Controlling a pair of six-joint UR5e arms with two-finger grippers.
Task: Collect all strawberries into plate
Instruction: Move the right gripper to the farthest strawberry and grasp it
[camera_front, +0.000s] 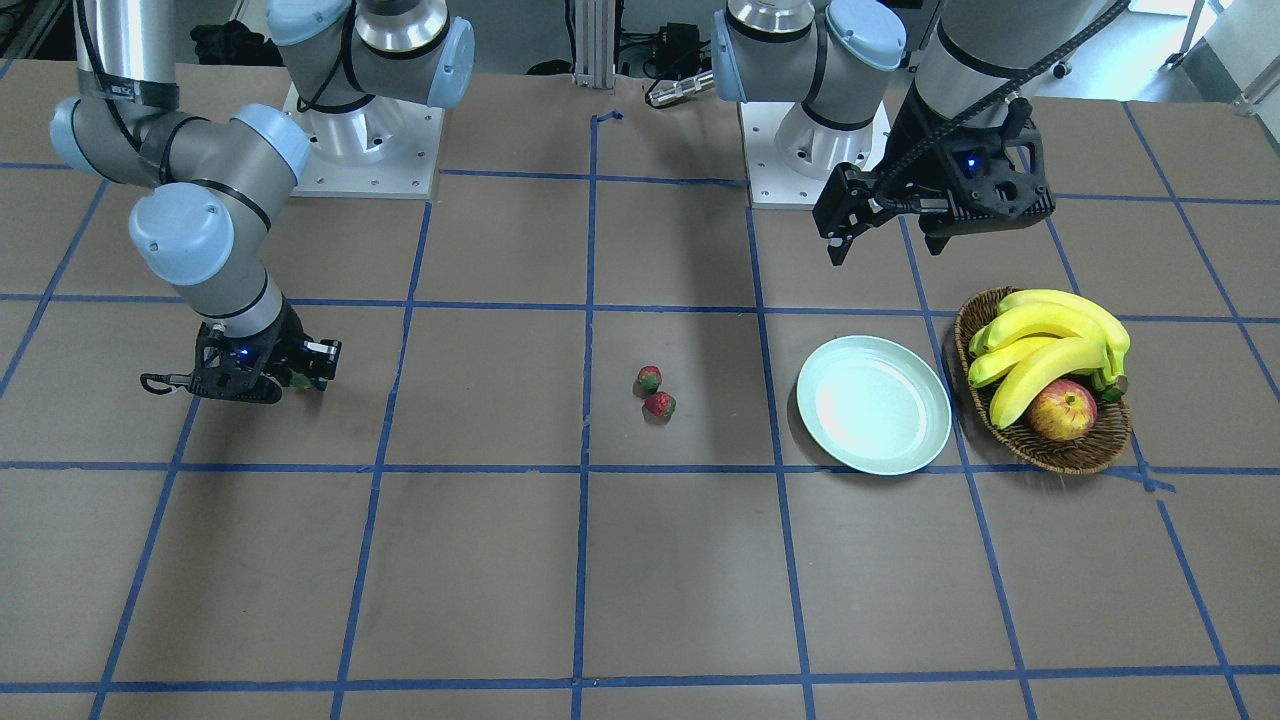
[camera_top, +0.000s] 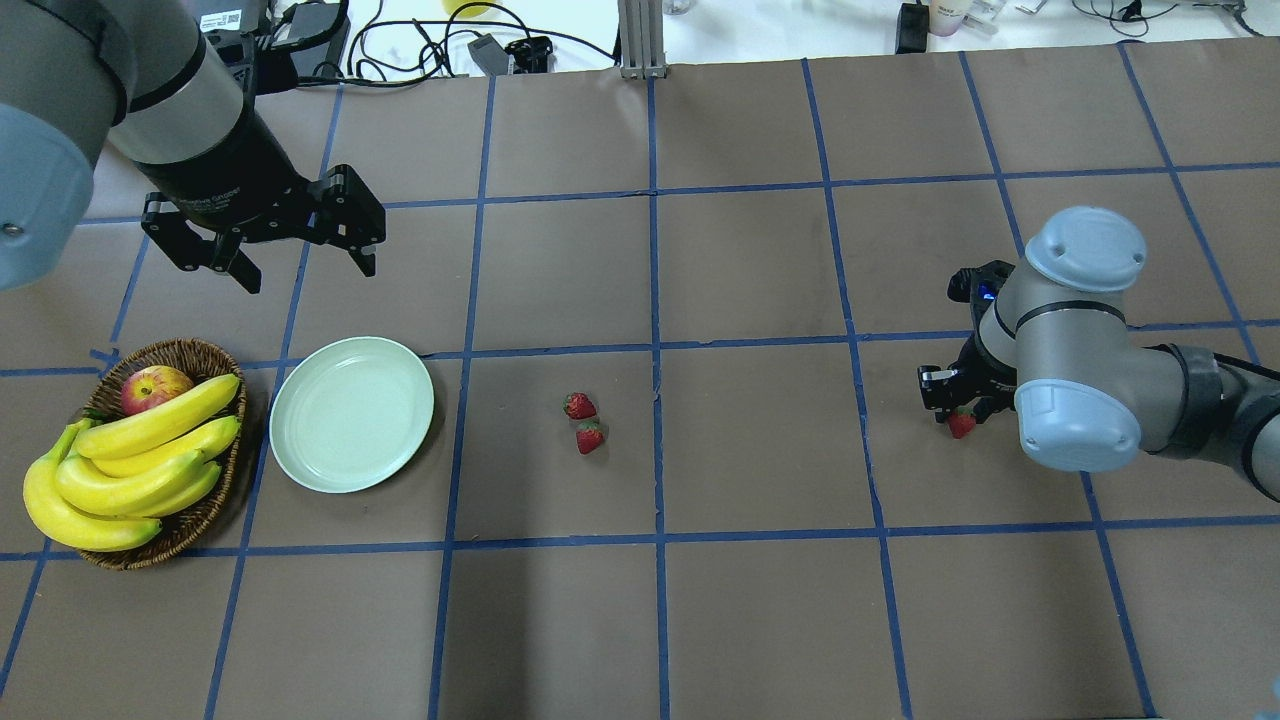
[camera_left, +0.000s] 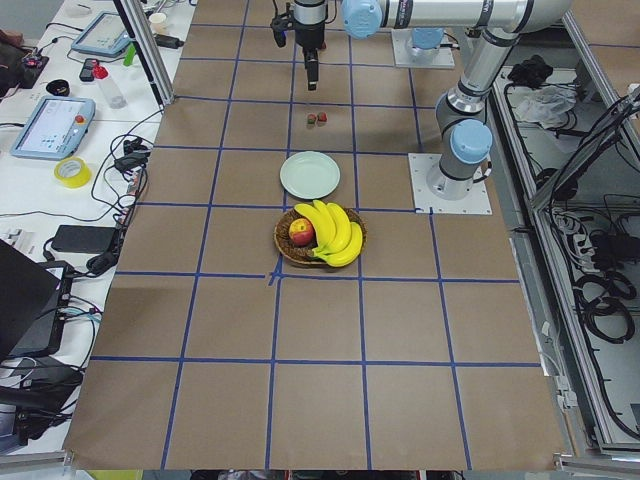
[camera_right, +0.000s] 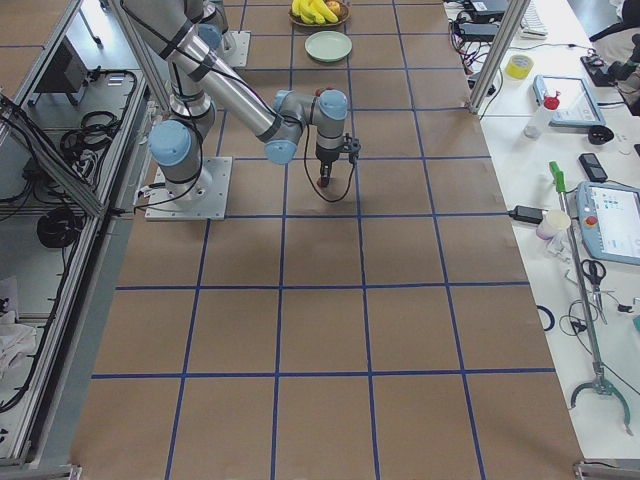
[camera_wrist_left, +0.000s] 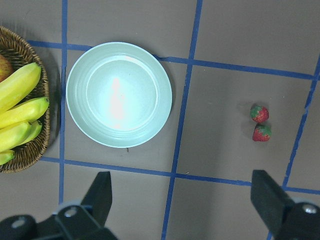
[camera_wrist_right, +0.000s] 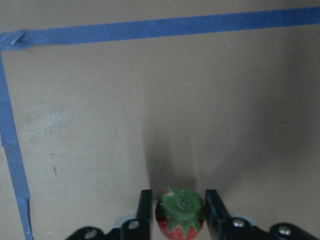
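Now | right gripper (camera_wrist_right: 177, 202) clamped on one strawberry (camera_top: 961, 425), low over table (camera_top: 760, 620) | left gripper (camera_top: 308, 268) spread wide, raised beyond plate (camera_top: 352, 414) | two touching strawberries (camera_top: 579, 405) (camera_top: 590, 437) mid-table, well apart from plate | basket (camera_top: 190, 352) just beside plate

A brown wicker basket (camera_top: 190, 347) sits on the bench (camera_top: 760, 620), low beneath the raised left pincer (camera_top: 303, 268) and off to its left side. A bunch of yellow bananas (camera_top: 130, 465) fills most of the basket. A red-yellow apple (camera_top: 155, 388) lies at the basket's end away from the robot, touching the bananas. Brown paper covers the bench, marked into squares by blue tape (camera_top: 654, 270). On a white side table beyond the bench, well apart from the left pincer, lie a roll of yellow tape (camera_left: 72, 172), a grey handheld screen unit (camera_left: 52, 128) and loose black cables (camera_left: 128, 160).
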